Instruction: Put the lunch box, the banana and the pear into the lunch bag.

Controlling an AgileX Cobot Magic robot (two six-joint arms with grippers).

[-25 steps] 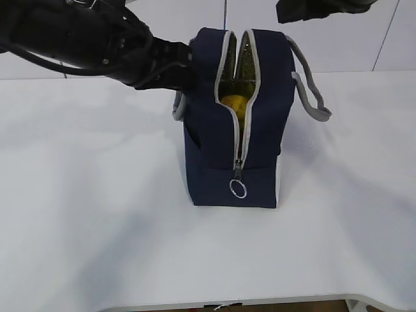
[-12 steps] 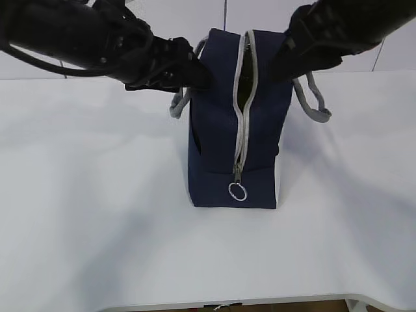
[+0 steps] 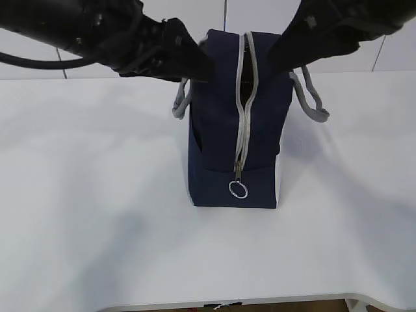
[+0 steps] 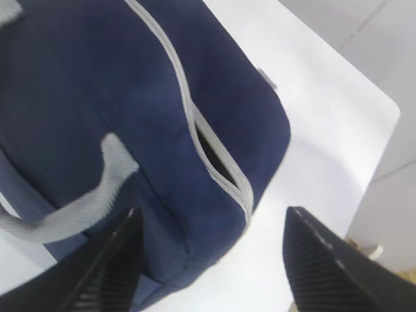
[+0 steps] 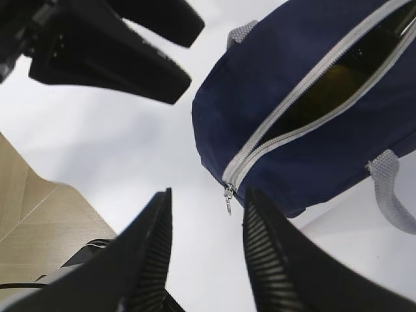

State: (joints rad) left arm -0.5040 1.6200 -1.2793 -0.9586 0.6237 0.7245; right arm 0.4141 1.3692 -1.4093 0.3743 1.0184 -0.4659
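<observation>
The left gripper (image 4: 211, 260) hangs with its two ribbed black fingers (image 4: 328, 260) spread wide apart and nothing between them, hovering over the lunch bag (image 3: 234, 130); in the left wrist view the bag's navy top fills the frame from nine to twelve o'clock, with one grey webbing handle (image 4: 97, 188) looping toward eight o'clock. The right gripper (image 5: 205, 260) also has its fingers parted with nothing in the gap, the bag lying toward its one o'clock. In the exterior view both dark arms lean in over the bag's top from ten and two o'clock, close to or against its upper corners; whether they touch the fabric cannot be told. The bag stands upright on the white table (image 3: 84, 195), near the middle and a little toward twelve o'clock, its narrow end facing the camera. The grey zipper (image 3: 244, 104) runs from the top down this end to a ring pull (image 3: 238, 189) at six o'clock, just above the bag's base. The mouth is only slightly parted in the exterior view, while the right wrist view shows it gaping enough to reveal a dull yellowish shape (image 5: 335, 81) in the shadow inside; which fruit this is cannot be told. The second grey handle (image 3: 312, 97) droops off the bag at three o'clock.
</observation>
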